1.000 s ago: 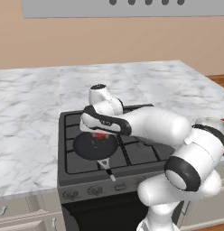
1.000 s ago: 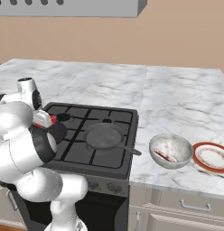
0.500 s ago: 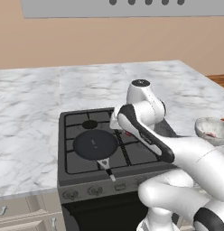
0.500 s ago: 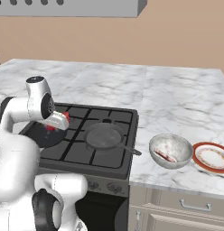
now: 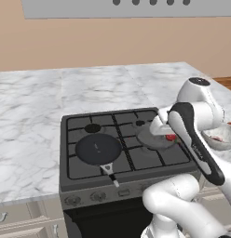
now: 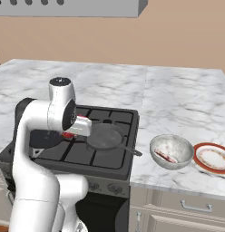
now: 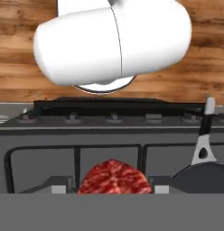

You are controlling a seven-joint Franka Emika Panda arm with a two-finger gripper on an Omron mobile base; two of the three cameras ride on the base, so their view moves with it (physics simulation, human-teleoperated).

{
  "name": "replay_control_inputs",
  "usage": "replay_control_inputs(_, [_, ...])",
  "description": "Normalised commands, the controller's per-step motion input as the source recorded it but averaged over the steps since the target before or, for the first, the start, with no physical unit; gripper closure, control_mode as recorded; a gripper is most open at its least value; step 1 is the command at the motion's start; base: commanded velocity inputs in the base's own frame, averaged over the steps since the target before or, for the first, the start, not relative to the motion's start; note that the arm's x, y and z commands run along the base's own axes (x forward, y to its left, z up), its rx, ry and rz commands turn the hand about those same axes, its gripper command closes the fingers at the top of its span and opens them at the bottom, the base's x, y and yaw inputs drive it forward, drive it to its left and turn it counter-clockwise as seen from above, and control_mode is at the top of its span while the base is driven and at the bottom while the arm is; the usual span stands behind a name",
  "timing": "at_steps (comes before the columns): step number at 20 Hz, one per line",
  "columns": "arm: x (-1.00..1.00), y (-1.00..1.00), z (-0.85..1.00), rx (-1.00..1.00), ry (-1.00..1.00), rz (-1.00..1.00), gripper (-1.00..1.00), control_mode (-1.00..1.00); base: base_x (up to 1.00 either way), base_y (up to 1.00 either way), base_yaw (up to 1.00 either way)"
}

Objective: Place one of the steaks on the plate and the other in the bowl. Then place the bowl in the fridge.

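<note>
— Steak status? Your two-finger gripper (image 6: 71, 132) looks clamped on the marbled red steak (image 7: 114, 177), carried over the black stove (image 5: 122, 144), past the grey frying pan (image 6: 104, 136).

— And next?

— You're mid-transfer. One steak (image 6: 165, 156) already lies in the speckled whitish bowl (image 6: 171, 152), so swing onward past it to the red-rimmed white plate (image 6: 212, 158). Your arm is folded, wrist level, hand high over the burners.
</note>
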Motion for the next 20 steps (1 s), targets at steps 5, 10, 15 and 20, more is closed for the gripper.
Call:
replay_control_inputs(5, [-0.66,-0.47,0.04,-0.15,0.11,-0.03,1.00,-1.00,0.00,0.00,0.00])
replay_control_inputs(10, [-0.48,-0.08,0.23,-0.13,0.14,-0.17,1.00,-1.00,0.00,0.00,0.00])
replay_control_inputs(15, [-0.06,0.05,0.06,0.12,0.11,-0.19,1.00,-1.00,0.00,0.00,0.00])
replay_control_inputs(20, [-0.15,0.14,-0.02,0.05,0.00,-0.01,1.00,-1.00,0.00,0.00,0.00])
